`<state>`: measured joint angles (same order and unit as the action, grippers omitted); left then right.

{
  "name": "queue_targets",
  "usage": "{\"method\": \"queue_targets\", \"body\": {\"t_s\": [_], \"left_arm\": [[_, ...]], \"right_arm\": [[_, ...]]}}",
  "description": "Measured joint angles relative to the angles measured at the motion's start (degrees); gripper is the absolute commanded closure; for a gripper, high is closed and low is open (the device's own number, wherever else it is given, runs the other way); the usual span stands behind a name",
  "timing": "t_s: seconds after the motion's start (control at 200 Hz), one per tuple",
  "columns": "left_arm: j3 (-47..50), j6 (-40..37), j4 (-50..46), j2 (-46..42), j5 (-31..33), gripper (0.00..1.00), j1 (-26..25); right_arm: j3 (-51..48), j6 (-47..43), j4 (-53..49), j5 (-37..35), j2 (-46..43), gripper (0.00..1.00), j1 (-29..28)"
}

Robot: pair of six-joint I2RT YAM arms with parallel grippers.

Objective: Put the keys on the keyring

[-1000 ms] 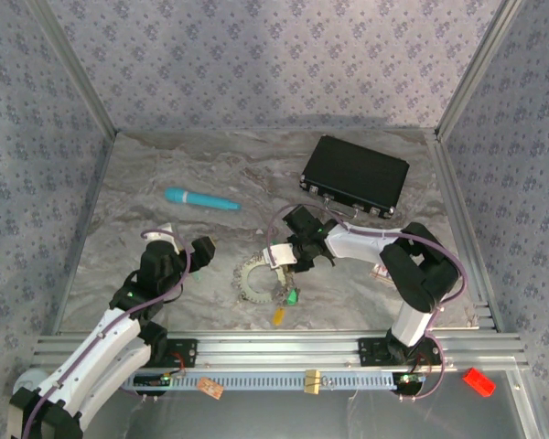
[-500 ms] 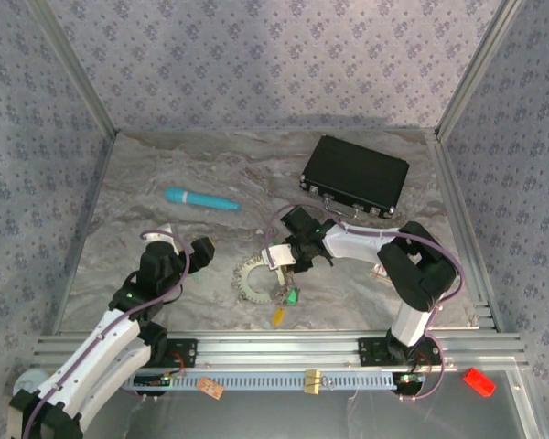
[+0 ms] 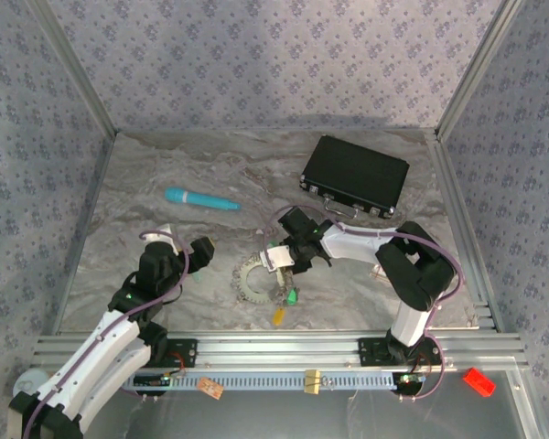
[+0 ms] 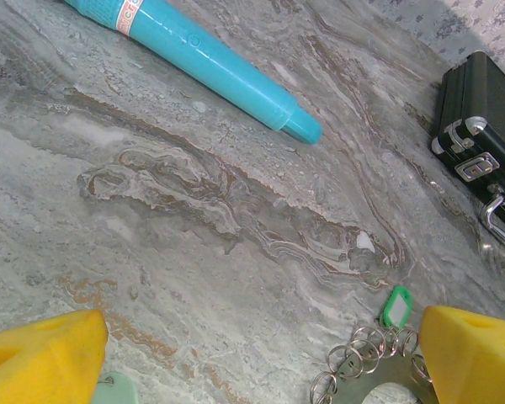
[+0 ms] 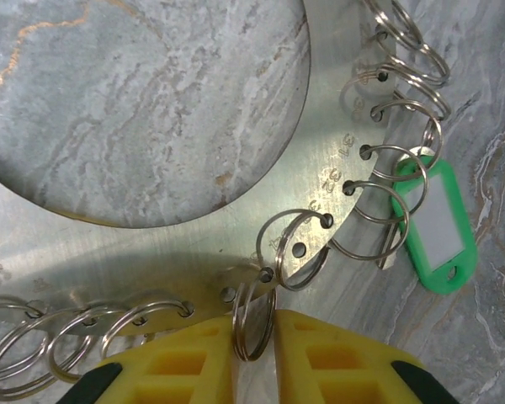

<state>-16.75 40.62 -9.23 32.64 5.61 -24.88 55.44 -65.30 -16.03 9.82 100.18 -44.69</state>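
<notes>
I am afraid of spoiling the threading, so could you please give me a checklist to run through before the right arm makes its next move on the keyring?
1. Grip of the right gripper: ok, its jaws press a small split ring from both sides.
2. That ring's link to the keyring: ok, it passes through a hole at the edge.
3. The green-tagged key: ok, it hangs from another ring.
4. The yellow key: cannot tell whether it is attached.
5. The left gripper: ok, jaws wide open.
</notes>
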Motion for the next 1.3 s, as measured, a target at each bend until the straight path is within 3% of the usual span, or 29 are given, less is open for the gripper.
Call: {"method": "queue_targets", "body": {"t_s": [0.22, 0.465, 0.795, 1.164, 1.304], "left_arm": [[0.0, 0.0, -0.7, -1.0, 0.1, 0.06, 0.0], [0.0, 0.5, -1.4, -1.6, 0.3, 0.06, 0.0], [0.0, -0.7, -2.4, -2.6, 0.4, 0.08, 0.0], [-0.8, -12.3, 3.6, -2.4, -5.8, 0.21, -0.5], [-1.4, -17.9, 7.8, -1.1, -9.6, 0.34, -1.3]], "right_arm": [[0.0, -0.2, 0.0, -0.2, 0.0, 0.83, -0.2], [0.4, -0.1, -0.3, -0.2, 0.3, 1.0, -0.4], [-0.5, 4.5, 2.9, 1.2, -1.2, 1.0, -0.2], [-2.8, 14.2, 8.2, 11.5, -8.7, 1.0, 0.3], [-4.1, 17.1, 9.6, 15.8, -9.7, 1.0, 0.7]]}}
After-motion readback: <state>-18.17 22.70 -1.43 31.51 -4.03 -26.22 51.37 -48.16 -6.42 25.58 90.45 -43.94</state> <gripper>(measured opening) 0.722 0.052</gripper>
